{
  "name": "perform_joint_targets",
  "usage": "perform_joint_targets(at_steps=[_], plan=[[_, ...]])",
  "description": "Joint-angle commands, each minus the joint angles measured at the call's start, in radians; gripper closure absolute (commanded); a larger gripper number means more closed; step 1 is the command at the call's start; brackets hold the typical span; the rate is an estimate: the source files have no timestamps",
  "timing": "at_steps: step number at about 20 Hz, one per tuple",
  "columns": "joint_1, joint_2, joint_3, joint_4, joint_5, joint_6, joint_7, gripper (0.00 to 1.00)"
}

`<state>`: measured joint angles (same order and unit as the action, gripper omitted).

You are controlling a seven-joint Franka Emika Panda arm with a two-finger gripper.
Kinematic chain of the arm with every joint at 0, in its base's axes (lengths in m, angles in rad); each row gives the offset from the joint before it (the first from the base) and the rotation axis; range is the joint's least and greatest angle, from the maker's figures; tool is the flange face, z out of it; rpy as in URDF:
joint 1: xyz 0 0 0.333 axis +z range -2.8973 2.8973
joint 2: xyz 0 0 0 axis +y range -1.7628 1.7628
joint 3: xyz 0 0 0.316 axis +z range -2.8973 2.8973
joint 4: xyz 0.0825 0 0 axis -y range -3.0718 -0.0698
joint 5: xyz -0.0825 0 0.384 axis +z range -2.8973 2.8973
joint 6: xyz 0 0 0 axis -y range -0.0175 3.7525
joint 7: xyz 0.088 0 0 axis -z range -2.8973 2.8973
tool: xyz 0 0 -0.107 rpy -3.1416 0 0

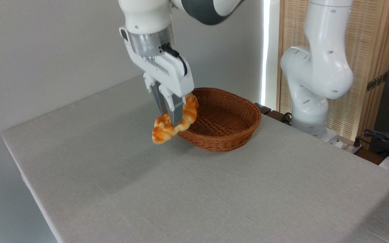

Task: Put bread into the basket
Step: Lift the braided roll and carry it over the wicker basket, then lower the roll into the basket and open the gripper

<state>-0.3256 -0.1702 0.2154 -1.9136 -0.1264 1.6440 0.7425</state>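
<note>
The bread (162, 130), a glossy golden-orange braided loaf, hangs tilted in the air with its lower end toward the left. My gripper (171, 118) is shut on its middle, fingers pointing down. The loaf's upper end overlaps the left rim of the basket (245, 130) in the picture. That brown oval wicker basket sits on the table just right of the gripper, and nothing shows inside it. The loaf's shadow falls on the cloth below and to the left.
A grey cloth covers the table (181, 189). The arm's white base (311, 111) stands behind the table's right edge, with cables and a slatted wooden screen (377, 50) beyond it. A plain wall is at the back left.
</note>
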Motion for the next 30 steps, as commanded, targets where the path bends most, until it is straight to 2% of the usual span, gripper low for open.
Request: perform_joint_targets(at_steps=[1, 5, 6, 8, 9, 14, 24, 26, 28, 30], plan=[[-0.064, -0.043, 0.007, -0.010, -0.015, -0.094, -0.056, 0.63], [-0.111, -0.051, 0.007, -0.015, -0.015, -0.200, -0.109, 0.60], [-0.131, -0.049, 0.007, -0.019, -0.015, -0.240, -0.109, 0.53], [-0.156, -0.046, 0.007, -0.022, -0.015, -0.286, -0.109, 0.10], [-0.171, -0.045, 0.007, -0.025, -0.015, -0.297, -0.107, 0.00], [-0.207, -0.038, 0.006, -0.042, -0.015, -0.329, -0.107, 0.00], [-0.233, -0.028, 0.007, -0.050, -0.015, -0.340, -0.106, 0.00], [-0.230, -0.029, 0.010, -0.039, -0.004, -0.317, -0.101, 0.00], [-0.222, -0.031, 0.018, -0.028, 0.013, -0.229, -0.101, 0.00], [-0.217, -0.029, 0.021, -0.028, 0.075, -0.114, -0.104, 0.00]])
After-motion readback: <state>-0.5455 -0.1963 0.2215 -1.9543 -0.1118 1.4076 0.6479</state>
